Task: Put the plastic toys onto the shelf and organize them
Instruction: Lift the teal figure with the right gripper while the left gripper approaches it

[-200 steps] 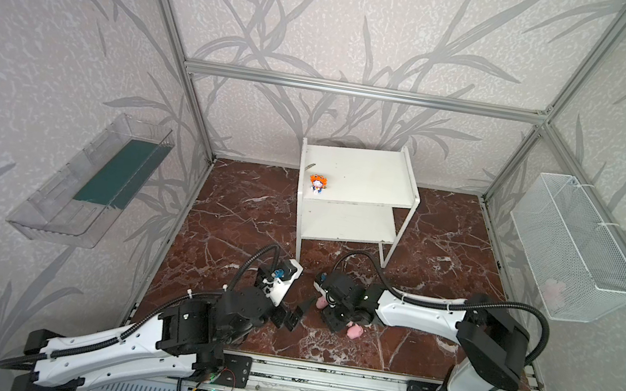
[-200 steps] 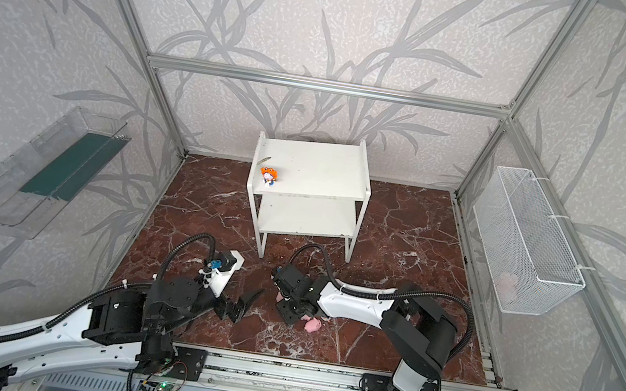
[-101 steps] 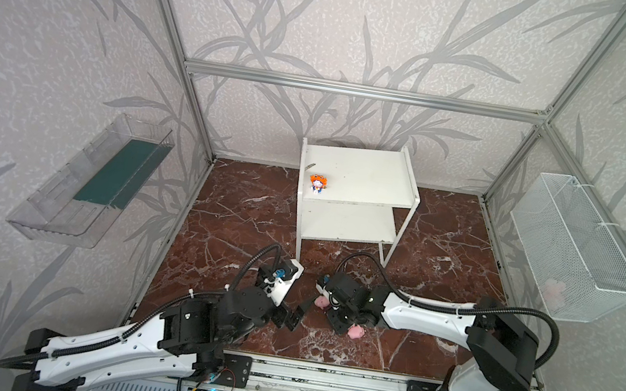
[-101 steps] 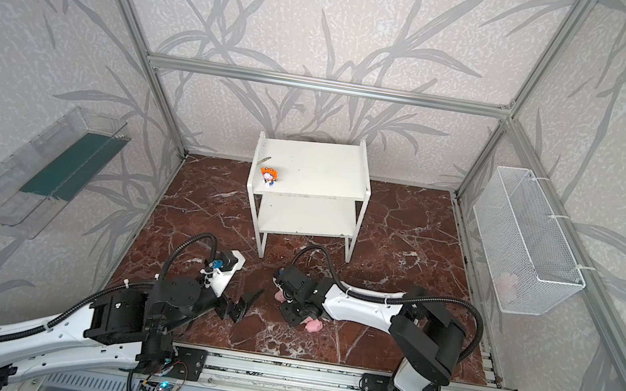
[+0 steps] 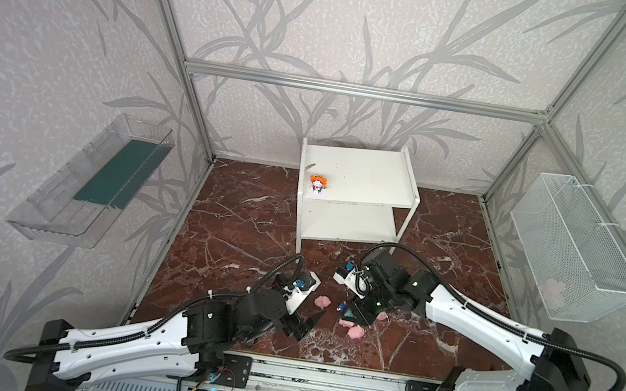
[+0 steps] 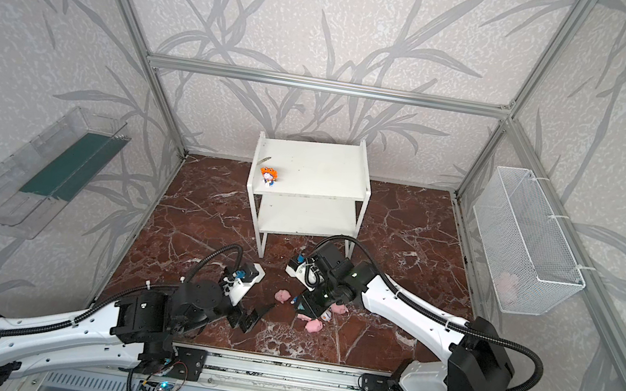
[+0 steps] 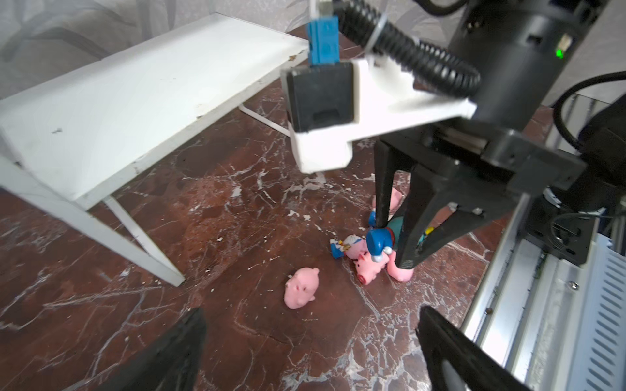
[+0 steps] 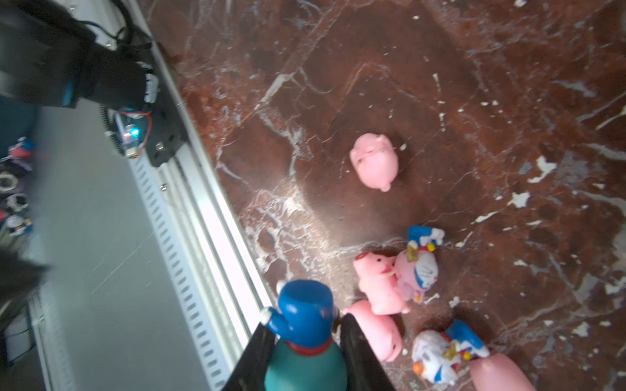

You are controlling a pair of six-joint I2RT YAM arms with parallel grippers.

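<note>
Partly cropped, teal-hooded figurine [image 8: 305, 367] clamped in right gripper [image 8: 305, 322], face unseen

Both top views look from high above the near rail [image 5: 317, 378], down toward the far wall [image 5: 367, 45], taking in the whole marble floor [image 5: 249, 216] and the shelf [image 5: 356, 177] (two almost matching pictures). The left wrist camera sits well above the floor, facing right toward the right gripper [image 7: 393, 243]. The right wrist camera looks steeply down, very near, past the teal-capped figurine [image 8: 305, 365]. Every view shares the lone pink pig [image 5: 322, 301].
</note>
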